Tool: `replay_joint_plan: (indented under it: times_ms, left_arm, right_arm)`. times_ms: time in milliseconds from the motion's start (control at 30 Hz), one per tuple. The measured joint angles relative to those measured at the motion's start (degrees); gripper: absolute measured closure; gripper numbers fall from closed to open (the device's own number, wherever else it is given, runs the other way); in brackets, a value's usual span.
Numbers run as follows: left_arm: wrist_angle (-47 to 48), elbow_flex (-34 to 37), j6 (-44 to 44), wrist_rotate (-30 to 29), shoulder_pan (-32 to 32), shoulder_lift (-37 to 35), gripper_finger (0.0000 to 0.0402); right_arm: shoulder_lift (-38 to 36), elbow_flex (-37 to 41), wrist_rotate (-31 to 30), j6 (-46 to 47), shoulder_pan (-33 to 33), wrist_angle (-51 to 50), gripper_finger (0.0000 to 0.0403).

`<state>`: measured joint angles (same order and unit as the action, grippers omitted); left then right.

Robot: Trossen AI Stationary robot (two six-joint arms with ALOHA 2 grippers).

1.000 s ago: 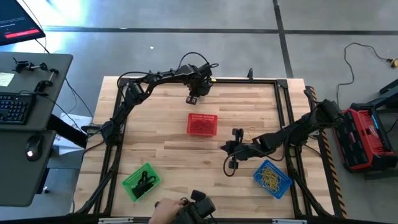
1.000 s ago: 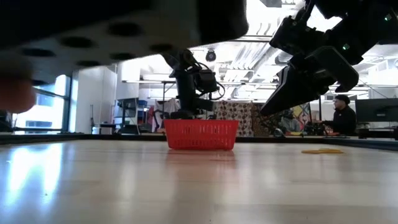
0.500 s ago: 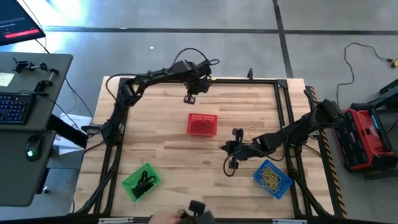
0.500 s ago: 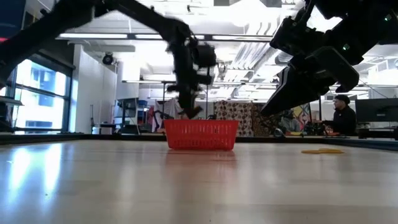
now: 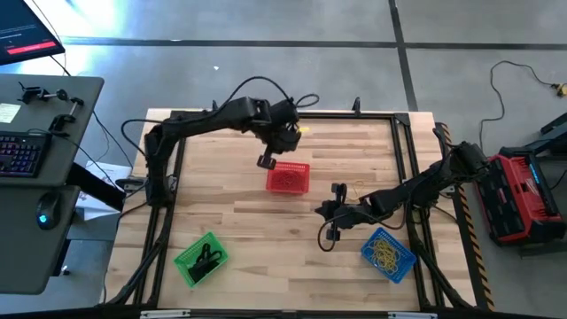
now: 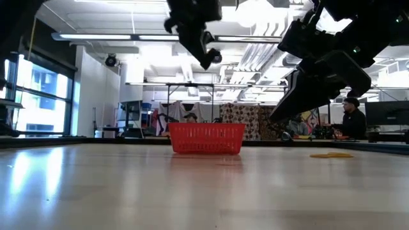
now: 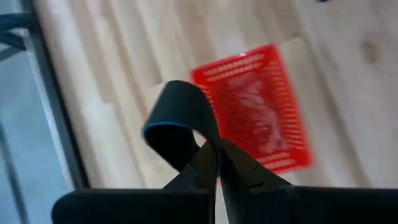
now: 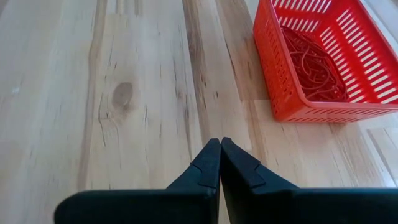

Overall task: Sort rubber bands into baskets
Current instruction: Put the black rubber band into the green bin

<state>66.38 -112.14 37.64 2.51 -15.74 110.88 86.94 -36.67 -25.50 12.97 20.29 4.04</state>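
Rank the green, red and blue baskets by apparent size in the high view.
1. blue basket and green basket: these two look about alike, so no order between them.
2. red basket: slightly smaller in the picture, though the margin is slim and the other two sit turned at an angle.

Nothing readable anywhere tbh; no labels, brand names, numbers or signs come through in any view; the monitor off the table's 10 o'clock corner has a red band with pale marks on it, but they're way too small to read
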Motion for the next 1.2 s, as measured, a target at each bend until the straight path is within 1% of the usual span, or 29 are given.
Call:
replay_joint_plan:
  times_ms: [267, 367, 533, 733, 900, 1067, 1200]
  left_arm:
    - [-0.5, 9.8, -4.5, 0.2, 4.2, -5.1, 0.0402]
    - [-0.5, 14.3, -6.6, -0.1, 6.2, -8.0, 0.0401]
    - [0.4, 23.4, -13.1, -0.3, 11.1, -15.0, 0.0401]
    - [0.8, 35.7, -27.4, -0.4, 19.7, -25.8, 0.0401]
    - [0.8, 43.2, -41.7, -0.3, 28.7, -32.5, 0.0401]
    - [0.8, 48.4, -56.6, -0.1, 37.8, -34.9, 0.0401]
    - [0.1, 51.7, -68.5, 2.8, 44.0, -35.1, 0.0401]
  right_arm:
    - [0.0, 0.0, -0.8, 0.0, 0.0, 0.0, 0.0403]
    - [0.0, 0.0, -1.3, 0.0, 0.0, 0.1, 0.0403]
    - [0.0, 0.0, -1.4, 1.4, 0.0, 0.3, 0.0403]
    - [0.0, 0.0, -1.6, 1.5, 0.0, 0.1, 0.0403]
    - [0.0, 0.0, -1.9, 1.1, 0.0, 0.1, 0.0403]
    - [0.0, 0.0, -2.0, 1.3, 0.0, 0.4, 0.0403]
    - [0.0, 0.0, -2.0, 1.4, 0.0, 0.5, 0.0403]
